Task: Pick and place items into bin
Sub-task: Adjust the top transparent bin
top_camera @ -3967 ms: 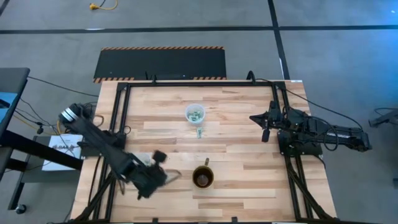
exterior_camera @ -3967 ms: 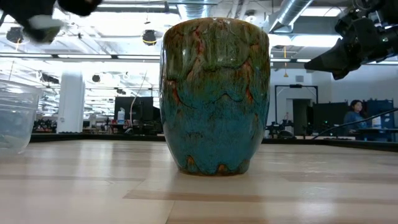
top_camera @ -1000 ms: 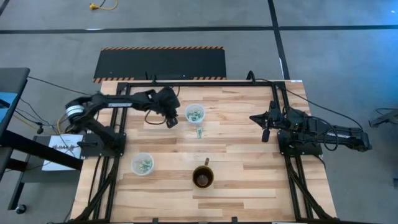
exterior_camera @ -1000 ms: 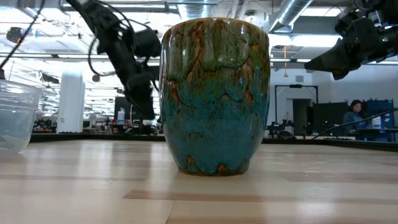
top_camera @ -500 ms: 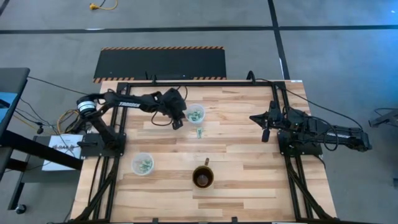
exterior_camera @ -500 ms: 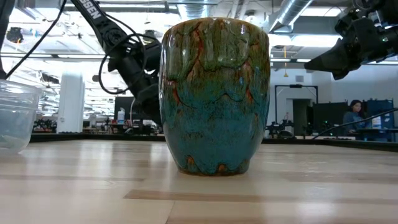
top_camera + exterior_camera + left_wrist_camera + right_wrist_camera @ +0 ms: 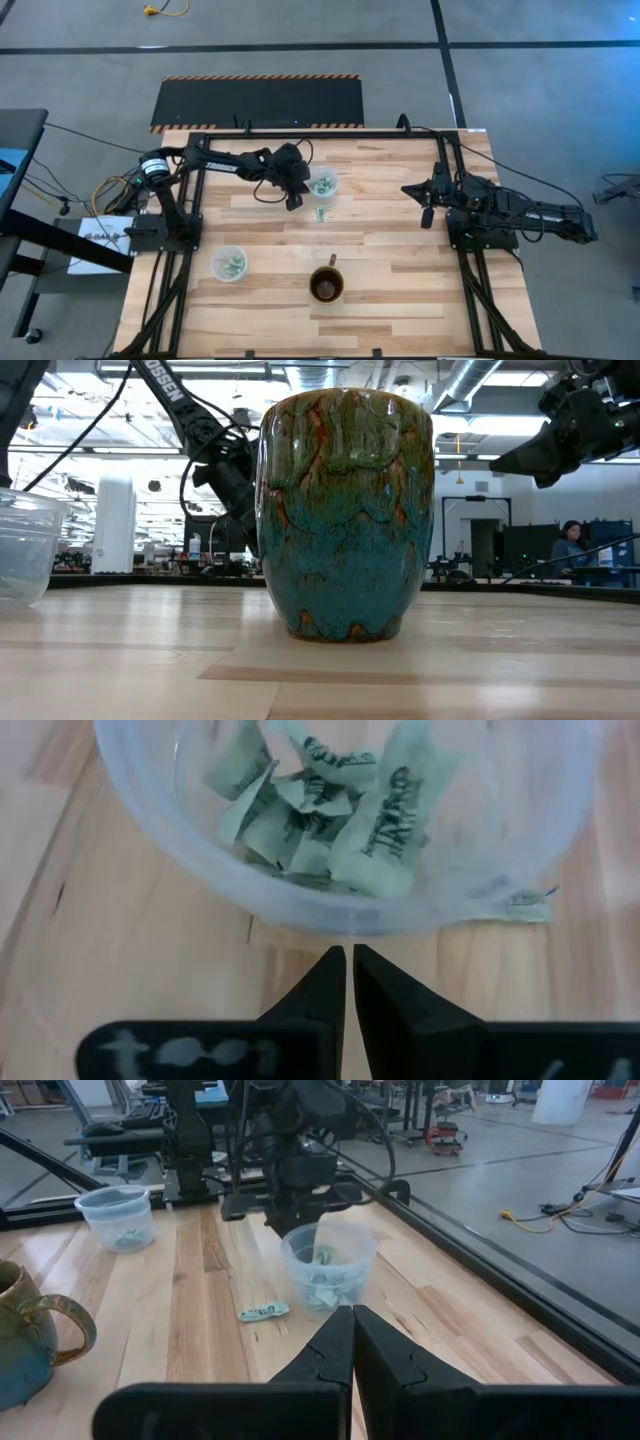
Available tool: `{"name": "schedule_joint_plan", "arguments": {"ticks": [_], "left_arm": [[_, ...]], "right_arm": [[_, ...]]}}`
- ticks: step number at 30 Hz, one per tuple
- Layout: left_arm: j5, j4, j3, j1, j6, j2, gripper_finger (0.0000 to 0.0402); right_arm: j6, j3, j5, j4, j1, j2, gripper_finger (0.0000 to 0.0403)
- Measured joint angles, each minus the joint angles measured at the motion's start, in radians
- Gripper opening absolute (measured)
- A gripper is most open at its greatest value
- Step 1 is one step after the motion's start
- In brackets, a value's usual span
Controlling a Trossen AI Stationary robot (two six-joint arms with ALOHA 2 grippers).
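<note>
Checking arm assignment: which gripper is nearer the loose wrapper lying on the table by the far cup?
Left. The left gripper is at the far cup's rim, right beside the loose wrapper. The right gripper waits far off by the table's right edge.

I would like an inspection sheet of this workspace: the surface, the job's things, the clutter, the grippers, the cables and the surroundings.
Surface: wooden table, pale planks, black frame rails at both sides.
Job's things: far clear cup holds crumpled green-and-white wrappers; near clear cup also holds some; one loose wrapper lies on the table beside the far cup.
Clutter: glazed mug near the front edge.
Grippers: left gripper shut, empty, at the far cup's wall; right gripper shut, empty, waiting above the table's right side.
Cables: black cables run over the floor to the left arm; yellow cord on the floor.
Surroundings: black mat with striped edge behind the table; a person far off in the room.
</note>
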Motion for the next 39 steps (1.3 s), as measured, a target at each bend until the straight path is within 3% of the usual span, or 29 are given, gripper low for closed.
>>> {"name": "schedule_joint_plan", "arguments": {"ticks": [26,39], "left_arm": [[0.033,0.026,0.091,-0.018,-0.024,0.025,0.0011],[0.062,-0.062,0.307,-0.033,-0.027,0.197,0.0011]], "right_arm": [[0.0,0.0,0.0,0.0,0.0,0.0,0.0],[0.0,0.0,0.0,0.0,0.0,0.0,0.0]]}}
